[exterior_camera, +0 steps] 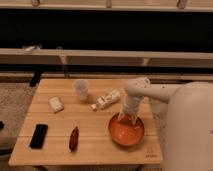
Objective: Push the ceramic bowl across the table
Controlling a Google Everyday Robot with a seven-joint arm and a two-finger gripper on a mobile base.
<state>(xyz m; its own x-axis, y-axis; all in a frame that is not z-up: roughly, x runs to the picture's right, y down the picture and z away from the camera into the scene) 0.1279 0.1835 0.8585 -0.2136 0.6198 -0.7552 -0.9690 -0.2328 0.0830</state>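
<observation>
The ceramic bowl [126, 131], orange-red and glossy with a paler inside, sits on the light wooden table [90, 145] near its front right corner. My white arm reaches in from the right and bends down over the bowl. The gripper [127, 117] hangs at the bowl's far rim, its tips down inside or against the rim; I cannot tell which.
A translucent plastic cup [81, 89] stands at the back middle. A small white bottle [107, 99] lies on its side just left of the arm. A pale packet [56, 104], a black phone [38, 136] and a dark red item [74, 138] lie on the left half.
</observation>
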